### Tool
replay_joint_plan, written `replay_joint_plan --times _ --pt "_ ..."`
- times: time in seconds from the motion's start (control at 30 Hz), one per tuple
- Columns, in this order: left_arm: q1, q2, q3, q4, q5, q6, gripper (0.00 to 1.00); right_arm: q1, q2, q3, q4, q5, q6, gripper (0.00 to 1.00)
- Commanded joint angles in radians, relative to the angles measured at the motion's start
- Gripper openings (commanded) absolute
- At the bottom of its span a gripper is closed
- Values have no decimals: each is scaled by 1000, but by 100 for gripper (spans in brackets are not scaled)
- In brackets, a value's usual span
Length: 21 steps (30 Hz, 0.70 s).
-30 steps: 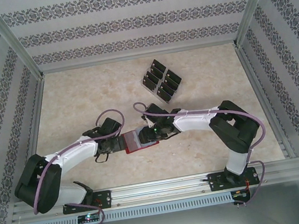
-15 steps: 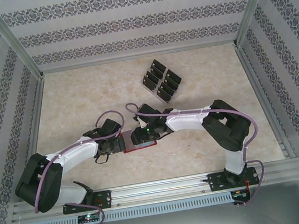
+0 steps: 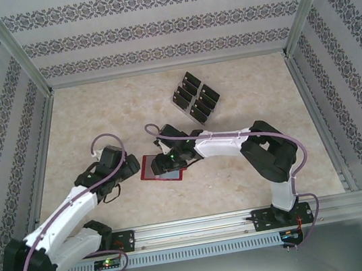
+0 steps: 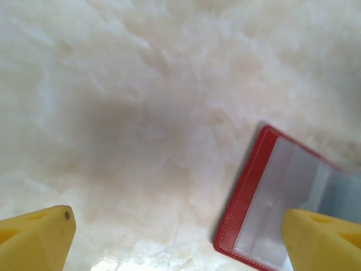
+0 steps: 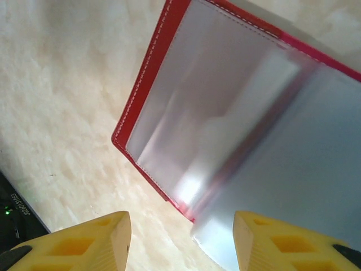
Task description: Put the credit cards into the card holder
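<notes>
Top external view shows the card holder (image 3: 160, 166) lying open on the bench (image 3: 96, 114) at mid-frame, my right jaws half spread just above it, my left jaws spread wide on its left, the credit cards (image 3: 196, 98) standing at upper centre.

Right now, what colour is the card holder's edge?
Red card holder edge, pale stitching; right wrist view shows best.
</notes>
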Motion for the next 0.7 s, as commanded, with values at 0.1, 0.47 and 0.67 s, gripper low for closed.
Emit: replay_joint_plan --times 0.1,0.47,0.67 --pt "29 16 2 -47 16 26 95 13 28 54 -55 8 7 52" --pt "28 281 56 29 128 119 94 -16 -91 -97 -89 154 -7 52" --pt "25 300 77 19 155 132 93 -100 -127 -190 -74 169 -37 52"
